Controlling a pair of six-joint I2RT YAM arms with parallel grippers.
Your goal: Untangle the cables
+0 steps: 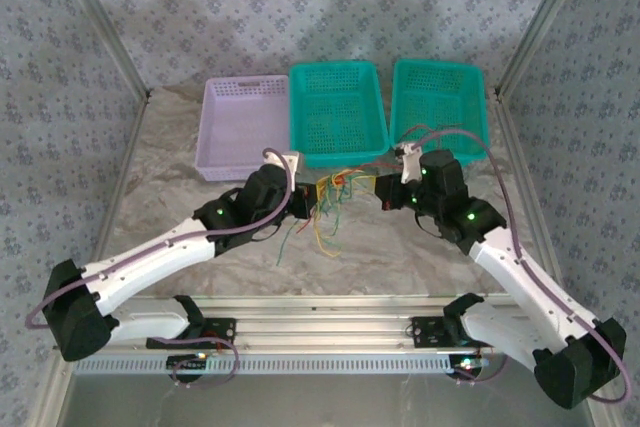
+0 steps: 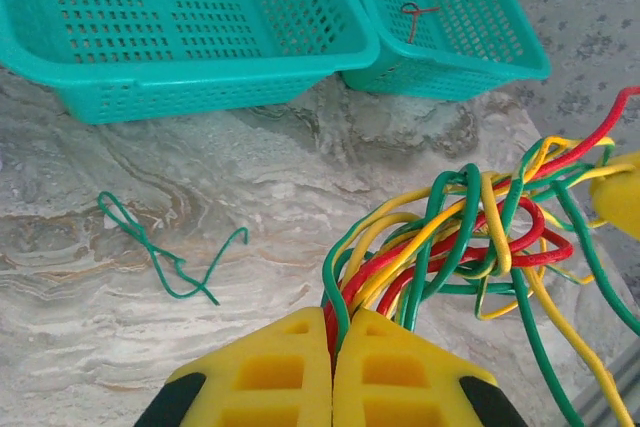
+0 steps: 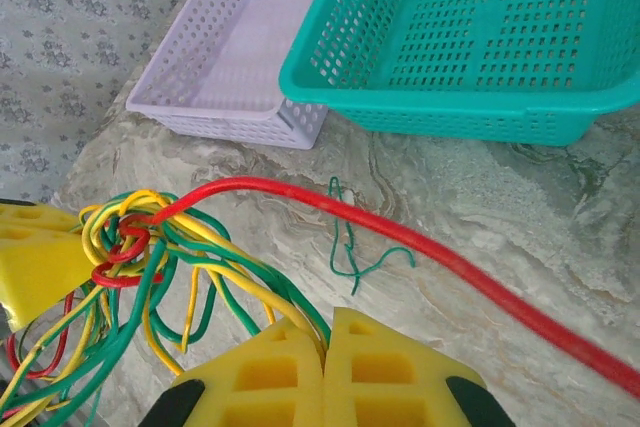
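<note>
The cables [image 1: 330, 202] are a knot of thin red, yellow and green wires hanging between my two grippers above the marble table. In the left wrist view my left gripper [image 2: 334, 327] is shut on red and green strands, and the tangle [image 2: 480, 232] spreads out to its right. My right gripper [image 3: 327, 325] is shut on green and yellow strands that lead left to the knot [image 3: 130, 242]. One red cable [image 3: 400, 237] arcs out of the knot and off to the right. From above, the left gripper [image 1: 308, 202] and right gripper [image 1: 382, 192] face each other closely.
A loose green wire [image 2: 165, 252] lies on the table in front of the baskets. A lavender basket [image 1: 243, 127] and two teal baskets [image 1: 337, 112] [image 1: 440, 97] stand along the back. The right teal basket [image 2: 450, 72] holds a small red wire [image 2: 415, 15].
</note>
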